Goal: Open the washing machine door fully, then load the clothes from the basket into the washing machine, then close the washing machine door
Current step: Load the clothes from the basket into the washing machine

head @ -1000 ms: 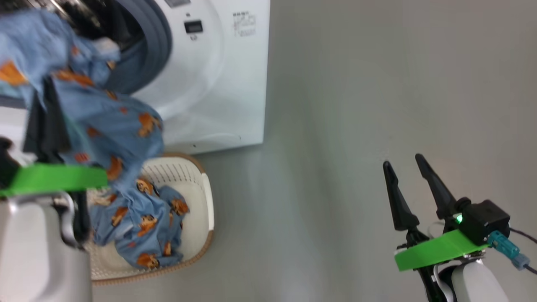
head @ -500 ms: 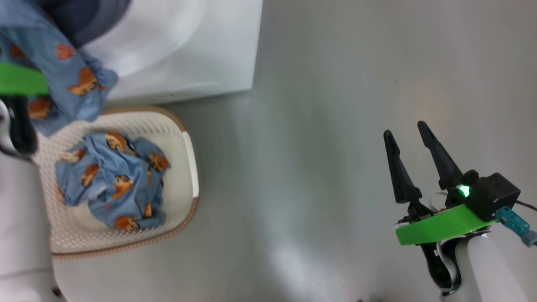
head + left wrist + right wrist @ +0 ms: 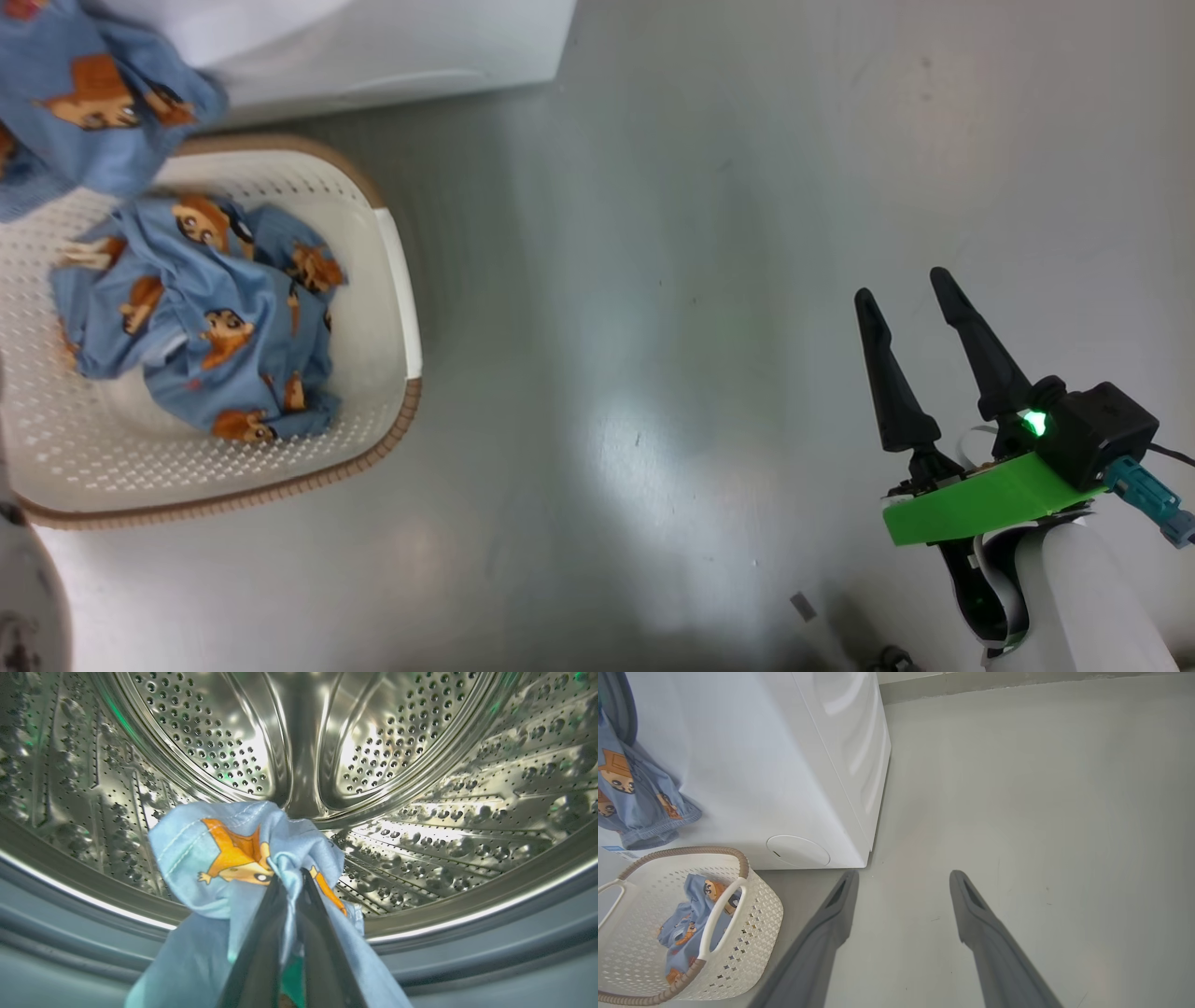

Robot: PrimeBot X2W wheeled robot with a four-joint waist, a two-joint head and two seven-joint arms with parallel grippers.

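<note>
Left wrist view: left claw (image 3: pixel 292 876) pinches clothes (image 3: pixel 219 844).

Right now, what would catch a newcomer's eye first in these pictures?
The left gripper, shut on a blue cartoon-print garment, at the mouth of the shiny steel drum. More printed clothes lie in the cream basket; the right gripper hangs open over grey floor.

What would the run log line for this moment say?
phase: loading | left gripper: shut on held garment, facing drum | right gripper: open, above floor | basket: clothes inside
</note>
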